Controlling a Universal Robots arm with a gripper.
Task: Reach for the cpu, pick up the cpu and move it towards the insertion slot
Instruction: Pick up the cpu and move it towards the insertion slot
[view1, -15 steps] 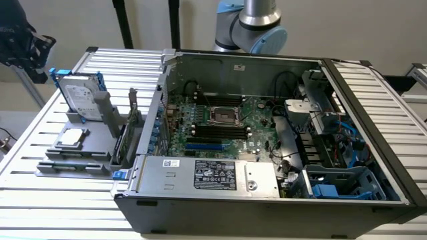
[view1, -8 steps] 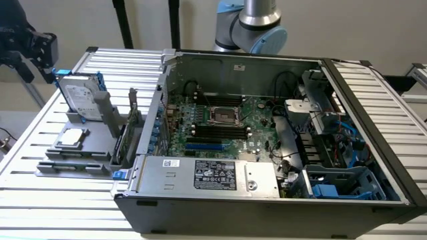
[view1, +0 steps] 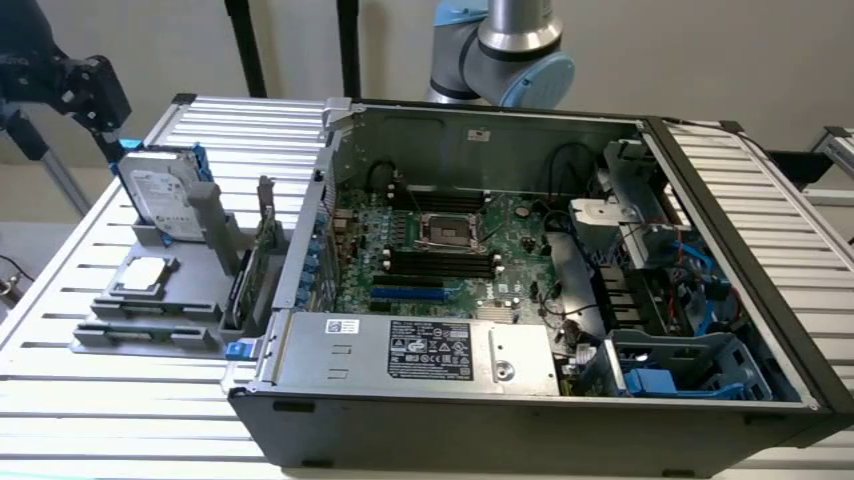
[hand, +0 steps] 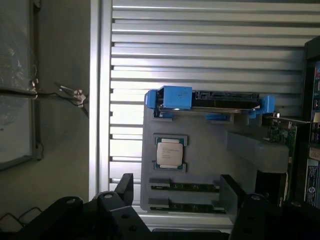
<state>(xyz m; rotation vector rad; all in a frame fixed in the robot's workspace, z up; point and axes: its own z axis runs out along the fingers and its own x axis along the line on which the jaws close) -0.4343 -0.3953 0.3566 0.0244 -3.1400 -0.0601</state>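
The cpu (hand: 170, 152), a small silvery square chip, lies flat in a recess of the grey fixture (hand: 210, 145); in the exterior view the cpu (view1: 144, 275) rests on that fixture, to the left of the computer case. My gripper (hand: 176, 184) hangs well above it, and its two dark fingers (hand: 125, 189) stand wide apart with nothing between them. The black gripper body (view1: 78, 85) is high at the exterior view's top left, above the fixture. The insertion slot (view1: 450, 231), a silver-framed square socket, sits in the middle of the motherboard inside the open case.
A hard drive with blue rails (hand: 210, 100) stands on edge in the fixture beyond the cpu, also seen as the hard drive (view1: 167, 200). Two memory sticks (hand: 185, 186) lie in grooves nearer my fingers. A grey upright post (view1: 214, 225) rises from the fixture. The case wall (view1: 320, 200) separates fixture and motherboard.
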